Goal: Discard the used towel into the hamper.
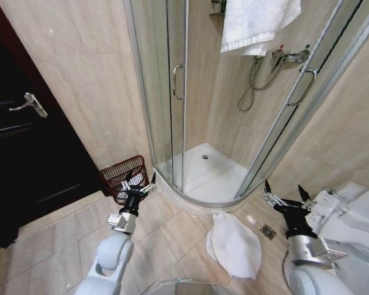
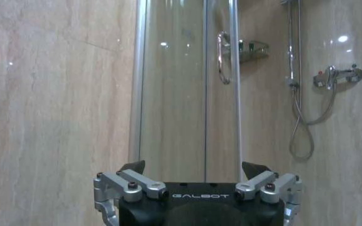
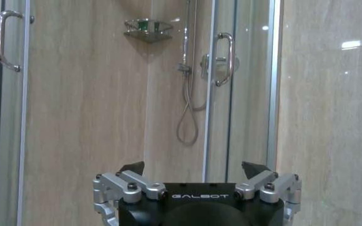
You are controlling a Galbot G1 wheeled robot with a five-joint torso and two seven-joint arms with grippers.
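Note:
A crumpled white towel [image 1: 235, 246] lies on the tiled floor in front of the shower tray. The hamper [image 1: 119, 173], a dark reddish-brown openwork basket, stands by the wall between the door and the shower. My left gripper [image 1: 141, 178] hovers open just in front of the hamper's right side, holding nothing. My right gripper [image 1: 285, 189] is open and empty to the right of the towel, above the floor. In the wrist views the left gripper [image 2: 193, 167] and the right gripper [image 3: 193, 165] point at the shower glass with their fingers spread.
A glass shower enclosure [image 1: 178, 92] with a white tray [image 1: 203, 175] fills the middle. Another white towel [image 1: 258, 21] hangs high inside it. A dark door [image 1: 24, 141] stands at the left, a floor drain [image 1: 268, 232] right of the towel, and a white fixture [image 1: 357, 215] at the far right.

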